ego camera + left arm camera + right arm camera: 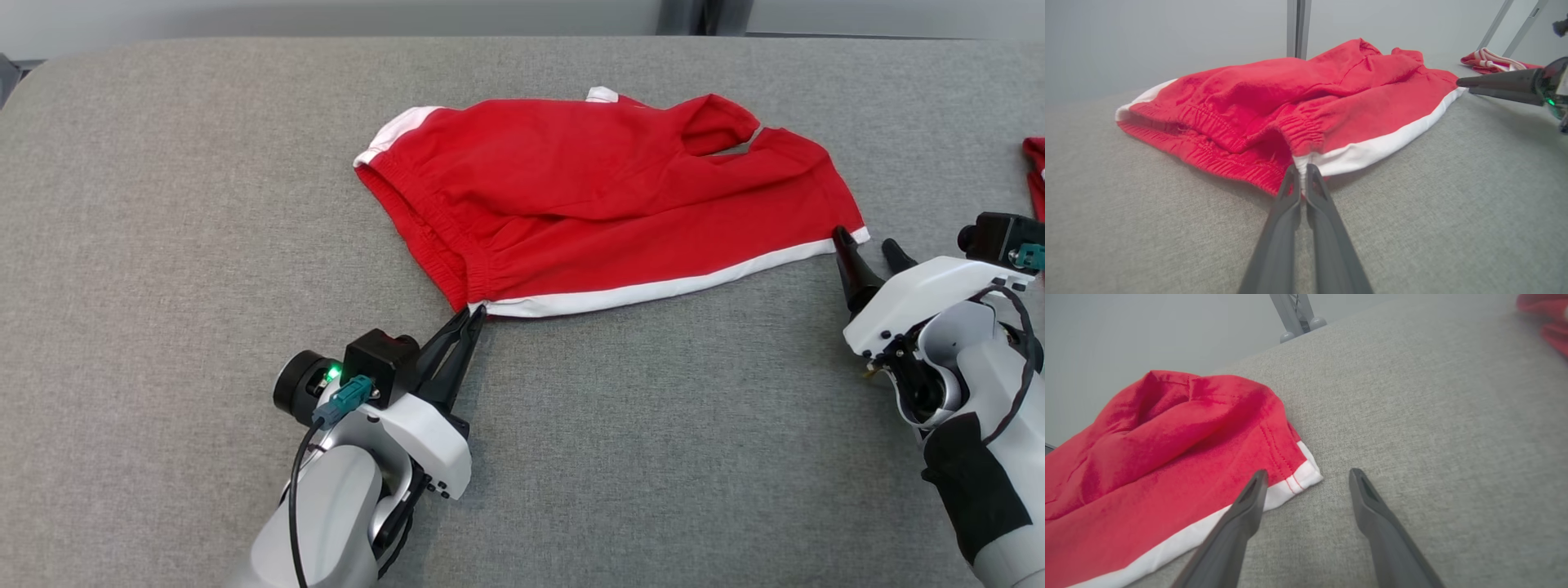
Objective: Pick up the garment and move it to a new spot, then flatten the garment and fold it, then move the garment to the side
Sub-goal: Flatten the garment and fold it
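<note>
Grey fabric surface (163, 245): red shorts (604, 196) centre; second red garment (1035, 175) right edge.

Red shorts (604, 196) with a white side stripe lie rumpled mid-bench (163, 245), waistband left, leg hems right.

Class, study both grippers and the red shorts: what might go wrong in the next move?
1. The left gripper pinches just the corner of the red shorts at the white trim, so a pull may slip it free.
2. The right gripper stands open with only the tip of the hem corner between its jaws; closing may catch little cloth.
</note>
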Robot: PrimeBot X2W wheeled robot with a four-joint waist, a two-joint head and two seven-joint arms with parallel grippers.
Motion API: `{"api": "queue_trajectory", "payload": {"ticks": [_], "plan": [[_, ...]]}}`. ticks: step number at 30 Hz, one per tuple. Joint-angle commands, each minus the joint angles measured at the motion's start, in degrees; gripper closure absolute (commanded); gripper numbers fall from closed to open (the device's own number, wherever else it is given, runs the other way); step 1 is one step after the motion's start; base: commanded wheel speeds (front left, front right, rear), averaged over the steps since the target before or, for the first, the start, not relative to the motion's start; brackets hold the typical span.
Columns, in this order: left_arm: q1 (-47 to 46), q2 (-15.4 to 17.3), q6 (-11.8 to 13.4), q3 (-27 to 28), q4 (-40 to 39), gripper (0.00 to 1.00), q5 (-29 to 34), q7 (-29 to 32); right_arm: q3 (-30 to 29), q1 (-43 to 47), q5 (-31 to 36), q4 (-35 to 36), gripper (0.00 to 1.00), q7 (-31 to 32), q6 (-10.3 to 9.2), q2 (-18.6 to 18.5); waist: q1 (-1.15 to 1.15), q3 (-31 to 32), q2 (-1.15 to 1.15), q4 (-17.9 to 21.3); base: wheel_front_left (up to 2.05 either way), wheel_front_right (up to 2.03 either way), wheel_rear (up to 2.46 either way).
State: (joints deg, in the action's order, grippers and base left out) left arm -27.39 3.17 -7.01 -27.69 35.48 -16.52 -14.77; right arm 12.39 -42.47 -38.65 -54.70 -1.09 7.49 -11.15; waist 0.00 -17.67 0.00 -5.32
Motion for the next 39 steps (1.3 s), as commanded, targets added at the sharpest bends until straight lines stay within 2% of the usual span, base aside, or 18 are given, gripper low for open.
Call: {"api": "queue_trajectory", "payload": {"ticks": [1,6,7,8,9,19,30,36,39], "plan": [[-0.5,0.3,0.0,-0.2,-0.3,1.00,-0.1,-0.3,0.4,-0.9,-0.5,-0.8,0.00,-0.4,0.00,-0.7,0.00,-0.3,0.00,-0.3,0.00,0.00,0.00],[-1.2,0.2,0.4,-0.8,-0.7,1.00,-0.4,-0.3,2.6,-2.1,-2.4,-3.5,0.00,-0.3,0.00,-0.6,0.00,-0.8,0.00,-1.0,0.00,0.00,0.00],[-1.3,0.2,0.4,-0.9,-0.7,1.00,-0.5,-0.3,3.2,-2.3,-2.8,-3.8,0.27,-0.2,0.00,-0.5,0.00,-0.9,0.00,-1.1,0.00,0.00,0.00],[-1.3,0.1,0.4,-1.0,-0.8,1.00,-0.6,-0.3,4.0,-2.4,-3.0,-3.8,0.68,-0.1,0.00,-0.5,0.00,-0.9,0.00,-1.2,0.00,0.00,0.00],[-1.3,0.1,0.5,-1.0,-0.8,1.00,-0.6,-0.3,4.6,-2.5,-3.4,-3.6,1.00,-0.5,0.00,-0.6,0.00,-1.0,0.00,-1.2,0.00,0.00,0.00],[-0.4,0.5,1.0,-0.5,-2.4,1.00,-0.6,-0.4,9.4,-2.0,-6.8,-0.7,1.00,-6.3,0.00,-3.6,0.00,0.6,0.00,-1.3,0.00,0.00,0.00],[1.9,3.0,1.6,3.0,-12.2,1.00,-0.6,-0.4,13.8,-0.8,-11.1,9.2,1.00,-10.3,0.00,-7.5,0.00,6.0,0.00,1.2,0.00,0.00,0.00],[1.7,4.8,2.2,4.7,-18.8,1.00,-1.0,0.0,13.7,-2.4,-11.7,14.7,1.00,-11.7,0.00,-8.8,0.00,8.9,0.00,2.5,0.00,0.00,0.00],[0.9,5.8,3.3,5.7,-21.9,1.00,-1.2,1.2,13.2,-2.8,-11.2,17.4,1.00,-12.0,0.00,-9.1,0.00,10.4,0.00,3.2,0.00,0.00,0.00]]}}
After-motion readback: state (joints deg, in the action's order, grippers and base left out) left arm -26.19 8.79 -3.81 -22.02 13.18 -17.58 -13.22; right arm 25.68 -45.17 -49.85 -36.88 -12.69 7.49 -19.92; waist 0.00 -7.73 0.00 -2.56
